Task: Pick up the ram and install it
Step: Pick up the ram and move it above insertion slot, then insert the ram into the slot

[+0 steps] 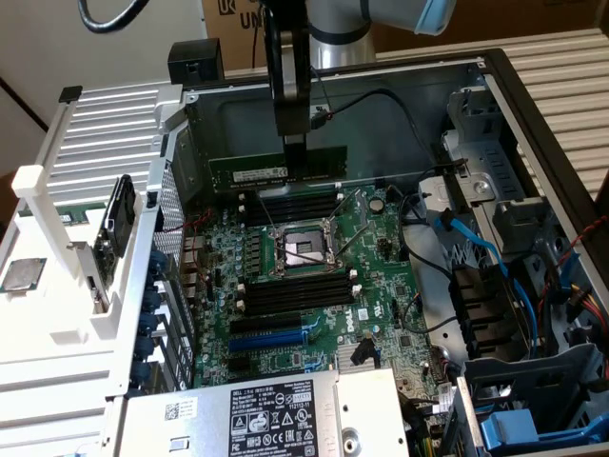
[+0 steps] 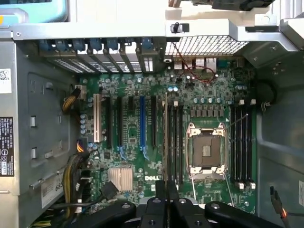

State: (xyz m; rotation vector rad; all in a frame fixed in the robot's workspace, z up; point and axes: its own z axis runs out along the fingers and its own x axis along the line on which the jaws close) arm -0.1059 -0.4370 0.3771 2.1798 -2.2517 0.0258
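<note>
Hanging straight down into the open computer case, the hand is clamped on the ram. Its two black fingers pinch the stick's upper edge at about mid-length. The ram sits level and on edge, with its pale label to one side of the fingers, and it is raised clear of the motherboard below the hand. In the wrist view the hand points down at the board and the ram shows edge-on as a thin line reaching away from the fingertips. It runs parallel to the memory slots and just beside the bank that lies between the CPU socket and the blue expansion slot. Which slot it stands over I cannot tell. All the black slots under the hand look bare, with white clips at their ends. A second bank lies on the socket's other side. Farther from the hand, a finned heat sink sits near the board's edge. Beyond it is the power supply with its printed label. Blue cables trail through the drive bay off to the side of the hand.
</note>
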